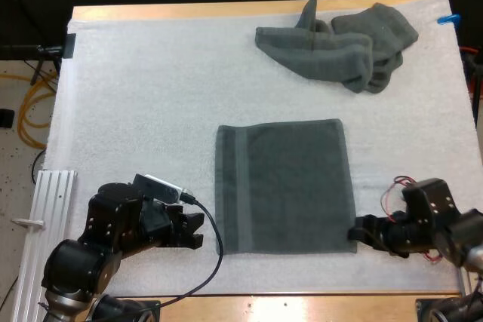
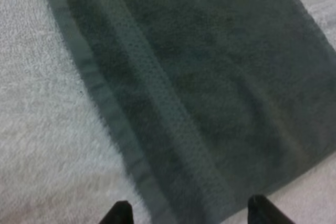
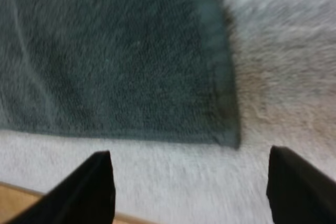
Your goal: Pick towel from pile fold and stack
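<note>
White mat (image 1: 151, 96) — squarish towel (image 1: 290, 186), band (image 1: 240, 186) near-to-far

The flat towel (image 2: 210, 77) is cut off by the picture edges in the 2 wrist views. The inner layers of the crumpled towel (image 1: 339, 43) are hidden by its own folds.

Dark grey-green towel (image 1: 283, 186), white mat (image 1: 136, 111)
</note>
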`<action>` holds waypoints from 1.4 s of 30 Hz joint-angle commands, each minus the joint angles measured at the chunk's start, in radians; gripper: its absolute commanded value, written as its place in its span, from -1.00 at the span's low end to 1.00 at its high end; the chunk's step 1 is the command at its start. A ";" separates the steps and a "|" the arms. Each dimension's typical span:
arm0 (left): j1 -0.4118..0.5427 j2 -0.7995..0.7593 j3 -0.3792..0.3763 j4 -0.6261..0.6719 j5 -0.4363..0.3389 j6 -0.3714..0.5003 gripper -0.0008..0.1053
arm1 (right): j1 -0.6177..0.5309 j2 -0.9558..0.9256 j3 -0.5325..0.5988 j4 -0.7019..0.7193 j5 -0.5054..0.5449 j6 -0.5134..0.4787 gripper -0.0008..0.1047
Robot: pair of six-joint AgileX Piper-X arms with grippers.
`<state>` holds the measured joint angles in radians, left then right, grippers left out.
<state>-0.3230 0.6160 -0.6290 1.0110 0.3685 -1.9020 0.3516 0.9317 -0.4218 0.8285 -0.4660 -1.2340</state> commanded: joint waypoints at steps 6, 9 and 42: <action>0.001 -0.002 -0.002 -0.022 0.011 -0.009 -0.11 | 0.003 0.152 0.003 -0.079 -0.033 0.003 0.16; 0.001 -0.002 -0.002 -0.022 0.011 -0.009 -0.11 | 0.003 0.208 0.005 -0.102 -0.047 0.001 0.16; 0.001 0.303 0.117 -0.053 0.199 -0.009 -0.01 | 0.003 0.359 0.008 -0.193 -0.144 -0.026 -0.99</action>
<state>-0.3230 0.9135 -0.5122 0.9641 0.5543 -1.9029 0.3516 1.2906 -0.4148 0.6346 -0.6017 -1.2480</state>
